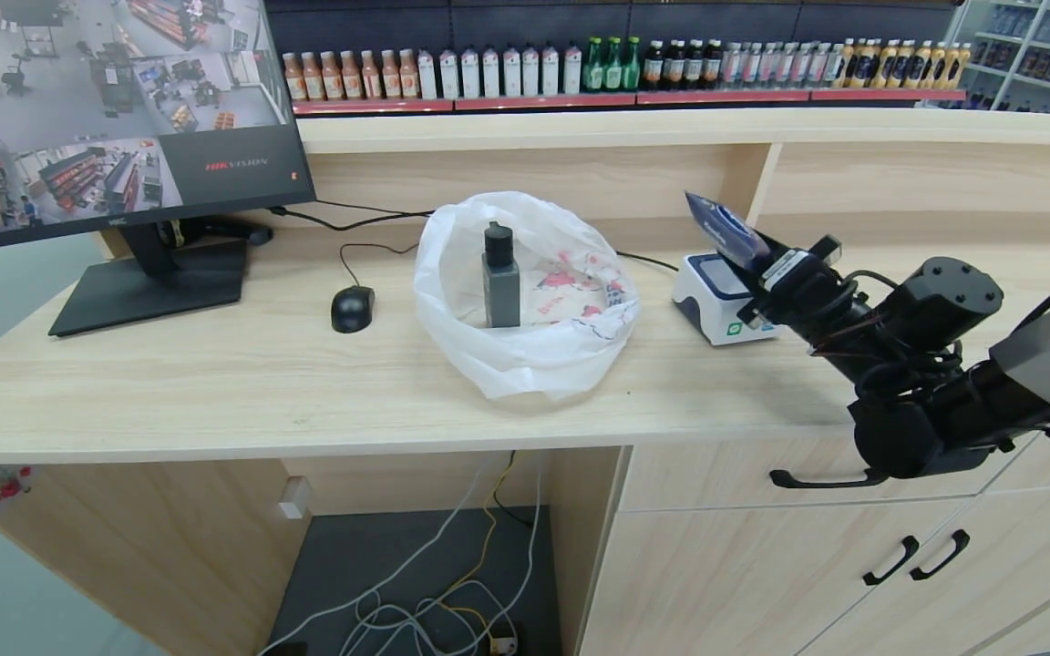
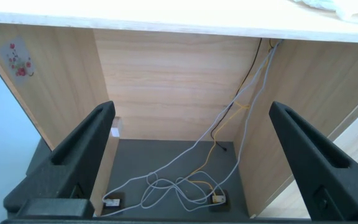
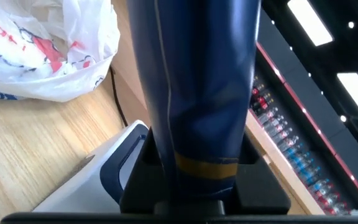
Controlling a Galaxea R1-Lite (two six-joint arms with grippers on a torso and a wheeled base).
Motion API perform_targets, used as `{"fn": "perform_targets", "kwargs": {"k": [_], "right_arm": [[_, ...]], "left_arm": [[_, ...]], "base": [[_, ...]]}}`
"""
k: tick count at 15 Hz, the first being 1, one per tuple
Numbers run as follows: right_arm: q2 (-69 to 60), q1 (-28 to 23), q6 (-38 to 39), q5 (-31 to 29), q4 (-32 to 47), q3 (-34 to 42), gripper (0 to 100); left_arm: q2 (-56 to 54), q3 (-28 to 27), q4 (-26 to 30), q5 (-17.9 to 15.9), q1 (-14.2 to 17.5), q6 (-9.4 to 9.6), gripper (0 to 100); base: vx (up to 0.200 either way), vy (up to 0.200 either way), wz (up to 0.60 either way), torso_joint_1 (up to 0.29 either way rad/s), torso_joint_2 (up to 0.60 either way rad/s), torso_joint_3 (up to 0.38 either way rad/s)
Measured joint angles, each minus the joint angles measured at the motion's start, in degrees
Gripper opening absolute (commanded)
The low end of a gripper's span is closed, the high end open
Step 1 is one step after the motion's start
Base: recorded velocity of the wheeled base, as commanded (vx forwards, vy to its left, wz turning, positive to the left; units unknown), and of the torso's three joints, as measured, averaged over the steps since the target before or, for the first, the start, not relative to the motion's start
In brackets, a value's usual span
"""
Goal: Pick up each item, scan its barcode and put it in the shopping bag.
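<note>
My right gripper is shut on a dark blue pouch, holding it tilted just above the white barcode scanner on the counter. In the right wrist view the blue pouch rises between the jaws, with the scanner below it. The white shopping bag sits open at the counter's middle with a grey bottle standing upright inside. My left gripper hangs open below the counter edge, facing the recess with cables, nothing between its fingers.
A black monitor stands at the counter's left, with a black mouse between it and the bag. A raised wooden ledge runs behind the counter. Drawers with black handles lie under the right side. Cables trail in the recess.
</note>
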Motion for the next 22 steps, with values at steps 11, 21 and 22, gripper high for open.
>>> {"fn": "perform_targets", "kwargs": {"k": [11,21,22], "right_arm": [[-11.0,13.7,24.8,-20.4,3.8,5.5,0],[-17.1,17.9,39.5,-30.7,0.9,13.4,0],[-17.2,17.9,39.8,-30.9,0.1,14.4,0]], "left_arm": [[0.0,0.0,0.0,0.0,0.0,0.09,100],[0.0,0.0,0.0,0.0,0.0,-0.27,100],[0.0,0.0,0.0,0.0,0.0,-0.71,100]], "base": [[0.000,0.000,0.00,0.000,0.00,0.000],[0.000,0.000,0.00,0.000,0.00,0.000],[0.000,0.000,0.00,0.000,0.00,0.000]]}}
